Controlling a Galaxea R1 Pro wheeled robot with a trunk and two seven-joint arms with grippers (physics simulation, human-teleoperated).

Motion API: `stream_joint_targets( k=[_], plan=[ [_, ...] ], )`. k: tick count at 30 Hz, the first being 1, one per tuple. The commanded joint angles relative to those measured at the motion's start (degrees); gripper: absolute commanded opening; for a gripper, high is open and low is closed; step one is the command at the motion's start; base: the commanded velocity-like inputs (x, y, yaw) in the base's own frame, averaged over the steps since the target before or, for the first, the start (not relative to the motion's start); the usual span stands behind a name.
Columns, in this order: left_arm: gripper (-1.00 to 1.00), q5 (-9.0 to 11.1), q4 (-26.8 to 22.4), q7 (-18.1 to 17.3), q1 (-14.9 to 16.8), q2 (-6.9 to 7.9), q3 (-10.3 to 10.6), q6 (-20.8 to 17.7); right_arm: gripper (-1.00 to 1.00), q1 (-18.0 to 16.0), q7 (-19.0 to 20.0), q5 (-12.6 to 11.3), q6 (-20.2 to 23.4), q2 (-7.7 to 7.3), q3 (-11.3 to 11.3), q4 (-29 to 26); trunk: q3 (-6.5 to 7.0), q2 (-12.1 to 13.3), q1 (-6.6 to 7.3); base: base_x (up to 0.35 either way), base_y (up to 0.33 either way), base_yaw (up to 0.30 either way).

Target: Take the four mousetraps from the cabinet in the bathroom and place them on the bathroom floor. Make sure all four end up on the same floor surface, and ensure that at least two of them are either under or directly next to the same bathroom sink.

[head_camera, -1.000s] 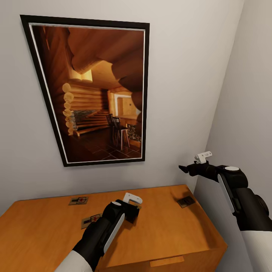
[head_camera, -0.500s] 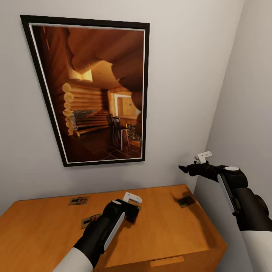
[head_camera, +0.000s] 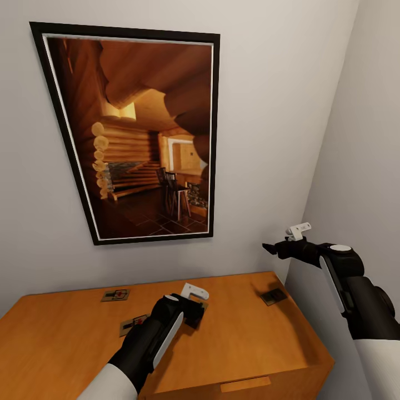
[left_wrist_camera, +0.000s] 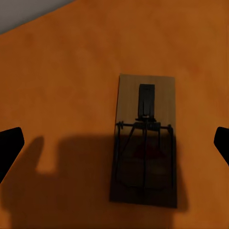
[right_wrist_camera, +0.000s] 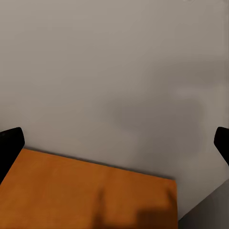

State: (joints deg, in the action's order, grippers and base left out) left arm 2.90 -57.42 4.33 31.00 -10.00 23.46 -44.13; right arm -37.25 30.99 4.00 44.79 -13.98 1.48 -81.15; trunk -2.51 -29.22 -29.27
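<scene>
Three mousetraps lie in the open on the cabinet (head_camera: pixel 250 339) top: one (head_camera: pixel 115 295) near the back left, one (head_camera: pixel 133 323) half hidden beside my left forearm, one (head_camera: pixel 273 296) in shadow at the back right. My left gripper (head_camera: pixel 195 315) hangs just above a fourth mousetrap (left_wrist_camera: pixel 145 143), a tan board with a dark wire spring. That gripper (left_wrist_camera: pixel 116 145) is open, and its fingertips (left_wrist_camera: pixel 9 148) stand wide on either side of the board without touching it. My right gripper (head_camera: pixel 270 248) is open in the air above the cabinet's back right corner and holds nothing.
A large black-framed picture (head_camera: pixel 139 128) of a log interior hangs on the wall behind the cabinet. A grey side wall (head_camera: pixel 361 166) stands close against my right arm. A drawer handle (head_camera: pixel 244 383) shows at the cabinet front.
My left arm has shifted very slightly over the fourth mousetrap. The right arm and the mousetraps have not moved.
</scene>
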Motion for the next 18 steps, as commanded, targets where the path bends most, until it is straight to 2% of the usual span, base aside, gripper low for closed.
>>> stream_joint_targets(
  k=[1, 18],
  plan=[
    [1.00, 0.34, 0.05, 0.43, 0.09, 0.00, 0.10, -0.26, 1.00, -0.05, 0.46, 0.44, 0.21, 0.00, 0.03, -0.06, -0.13, -0.12, -0.03, 0.000, 0.000, 0.000],
    [1.00, 0.38, 3.10, -0.31, 1.17, 0.00, 0.17, -0.33, 1.00, -0.03, 0.44, 0.44, 0.21, 0.00, -0.04, -0.05, -0.13, -0.12, -0.03, 0.000, 0.000, 0.000]
  ],
)
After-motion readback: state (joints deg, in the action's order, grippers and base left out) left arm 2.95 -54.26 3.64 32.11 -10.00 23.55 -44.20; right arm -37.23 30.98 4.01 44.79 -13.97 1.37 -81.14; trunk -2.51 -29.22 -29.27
